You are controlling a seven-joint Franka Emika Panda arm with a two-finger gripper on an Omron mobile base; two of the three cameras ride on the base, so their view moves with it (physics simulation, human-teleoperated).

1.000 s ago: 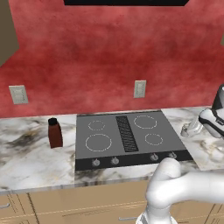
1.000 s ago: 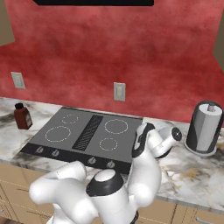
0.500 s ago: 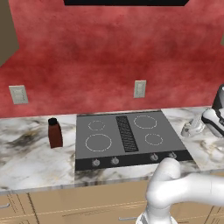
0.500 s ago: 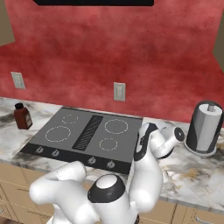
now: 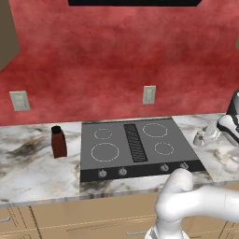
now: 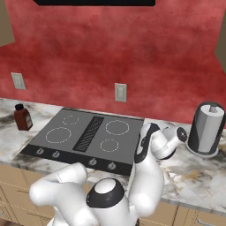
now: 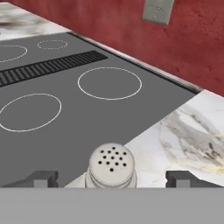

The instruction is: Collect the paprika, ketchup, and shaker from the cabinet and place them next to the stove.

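The small pale shaker (image 7: 111, 165) with its perforated top stands upright on the marble counter, just off the stove's (image 7: 65, 109) right edge. My gripper (image 7: 111, 180) is open around it, one fingertip on each side with a clear gap to the shaker. From the left base view the shaker (image 5: 199, 138) sits right of the stove (image 5: 135, 147), with my gripper (image 5: 208, 134) beside it. The paprika (image 5: 58, 142), a dark red-brown jar with a black cap, stands on the counter left of the stove; it is the paprika (image 6: 22, 118) at far left in the right base view. The ketchup is out of view.
A paper towel roll on a holder (image 6: 207, 128) stands on the counter to the right of my arm. A red backsplash with wall outlets (image 5: 149, 94) runs behind the stove. A tan cabinet corner (image 5: 7, 32) shows at the upper left.
The jaws have spread apart, letting go of the shaker, which stays standing beside the stove. The arm has hardly shifted.
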